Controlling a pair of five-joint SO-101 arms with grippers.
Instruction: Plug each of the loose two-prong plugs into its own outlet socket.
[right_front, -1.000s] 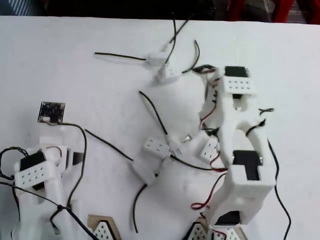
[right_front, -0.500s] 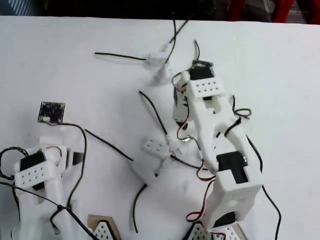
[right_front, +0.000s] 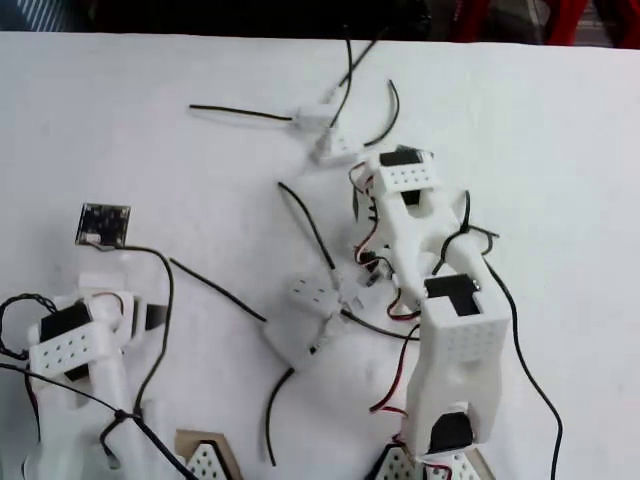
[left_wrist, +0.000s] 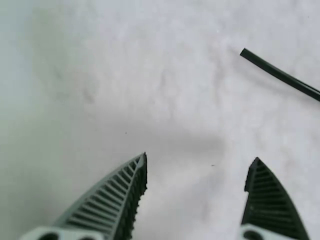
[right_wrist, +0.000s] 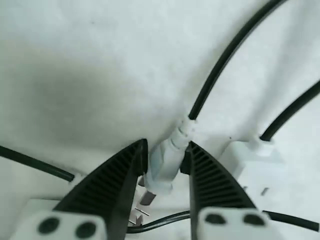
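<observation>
The right gripper (right_wrist: 165, 147) has its jaws clamped on a white plug (right_wrist: 161, 170), just beside the middle socket (right_front: 313, 293) on the table (right_front: 560, 120). The left gripper (left_wrist: 200, 162) hangs well apart from that socket, jaws spread wide above the table, with a black cord (left_wrist: 280, 75) end near.

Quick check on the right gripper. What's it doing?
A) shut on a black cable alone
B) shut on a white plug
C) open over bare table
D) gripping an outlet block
B: in the right wrist view, the right gripper has a finger pressed on either side of the white plug, and the plug's black cord runs away from it across the table.
</observation>
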